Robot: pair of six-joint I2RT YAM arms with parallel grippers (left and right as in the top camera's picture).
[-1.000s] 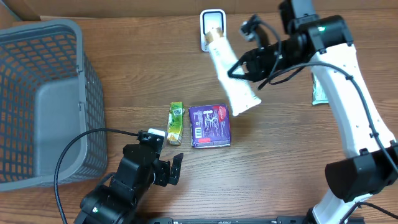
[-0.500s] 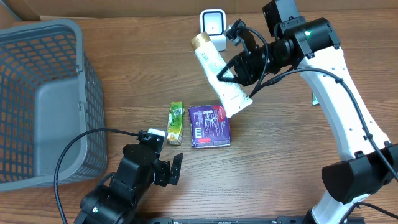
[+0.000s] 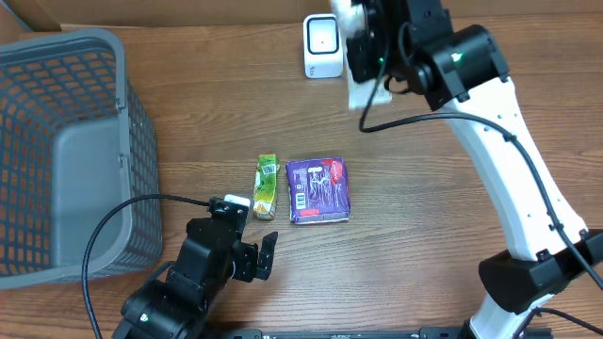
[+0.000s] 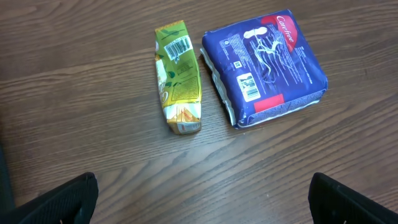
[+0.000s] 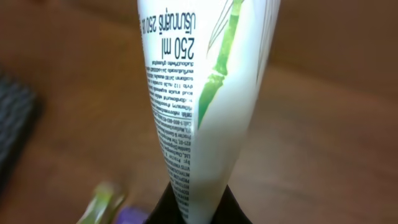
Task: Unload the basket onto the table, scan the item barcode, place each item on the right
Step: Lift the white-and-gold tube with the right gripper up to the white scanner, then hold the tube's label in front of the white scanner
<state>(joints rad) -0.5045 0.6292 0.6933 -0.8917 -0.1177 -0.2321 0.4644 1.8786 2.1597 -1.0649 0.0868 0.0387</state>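
The right end effector [image 5: 198, 208] is clamped on the middle of the white tube [image 5: 199, 93], held off the desk [image 3: 424, 235] just beside the white scanner [image 3: 322, 45]. The left end effector [image 4: 202, 202] gapes wide, holding nothing.

A white tube [image 5: 205, 93] fills the middle of the frame, running from 12 o'clock down to 6 o'clock. There its narrow middle sits pinched in the right gripper [image 5: 196, 202], between dark fingers [image 5: 227, 211]. Small print and "250 ml" read upside down beside a green bamboo stalk. Behind lies the blurred wooden table [image 5: 323, 143]. A dark smear [image 5: 15, 130] shows at 9 o'clock. At 7 o'clock a yellow-green blur [image 5: 102, 202] sits beside a purple blur [image 5: 134, 216], possibly packets.
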